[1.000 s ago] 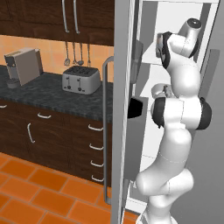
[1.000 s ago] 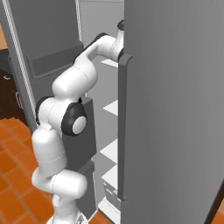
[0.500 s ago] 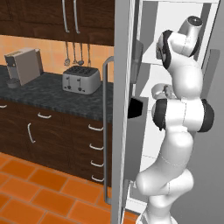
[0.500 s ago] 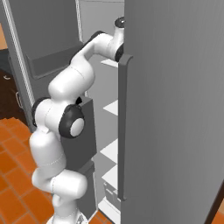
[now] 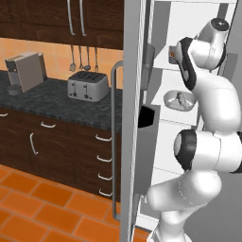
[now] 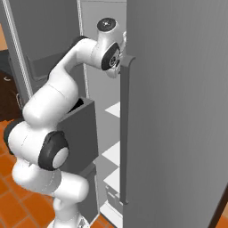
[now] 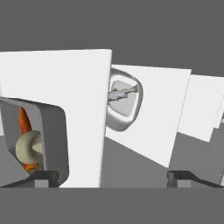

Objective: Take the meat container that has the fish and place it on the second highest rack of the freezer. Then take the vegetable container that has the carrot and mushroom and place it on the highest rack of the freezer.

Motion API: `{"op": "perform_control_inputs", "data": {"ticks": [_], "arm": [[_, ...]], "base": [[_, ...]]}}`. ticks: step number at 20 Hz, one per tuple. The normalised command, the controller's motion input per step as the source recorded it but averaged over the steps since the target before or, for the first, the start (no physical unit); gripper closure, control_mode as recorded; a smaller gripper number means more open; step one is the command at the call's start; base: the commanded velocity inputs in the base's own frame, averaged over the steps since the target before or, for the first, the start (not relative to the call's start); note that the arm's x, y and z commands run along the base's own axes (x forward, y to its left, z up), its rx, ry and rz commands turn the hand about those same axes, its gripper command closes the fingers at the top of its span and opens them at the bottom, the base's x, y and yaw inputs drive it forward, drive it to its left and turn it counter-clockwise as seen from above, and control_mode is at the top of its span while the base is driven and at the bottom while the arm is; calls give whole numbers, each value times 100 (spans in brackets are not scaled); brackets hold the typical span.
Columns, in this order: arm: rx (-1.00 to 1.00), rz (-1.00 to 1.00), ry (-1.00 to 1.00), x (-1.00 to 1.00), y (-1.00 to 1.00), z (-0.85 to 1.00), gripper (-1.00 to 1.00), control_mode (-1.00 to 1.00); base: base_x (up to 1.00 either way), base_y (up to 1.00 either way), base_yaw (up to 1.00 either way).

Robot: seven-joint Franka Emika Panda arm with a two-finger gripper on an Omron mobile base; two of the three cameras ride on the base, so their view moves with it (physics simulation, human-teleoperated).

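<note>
Your gripper (image 7: 112, 179) hangs spread and empty, the grey carrot-and-mushroom container (image 7: 37, 142) beside one fingertip, the fish container (image 7: 124, 104) beyond.

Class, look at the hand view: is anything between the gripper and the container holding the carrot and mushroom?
Nothing visible. The vegetable container with carrot and mushroom sits on its white rack, just past the left fingertip. The fish container rests on the next rack beyond.

Over the last second the arm's upper links (image 6: 67, 75) draw back from the freezer interior toward the door edge. In the right base view the wrist (image 6: 108, 43) shifts left, out from behind the door edge.
</note>
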Motion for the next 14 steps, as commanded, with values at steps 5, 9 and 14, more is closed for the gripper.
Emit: {"op": "perform_control_inputs", "data": {"ticks": [5, 9, 14], "arm": [[-1, 0, -6, -100, 23, -1, -100, -100], [-5, 7, 0, -100, 18, -4, -100, -100], [0, 9, 9, -100, 18, -42, -100, -100]], "base": [[0, 0, 0], [0, 0, 0], [0, 0, 0]]}}
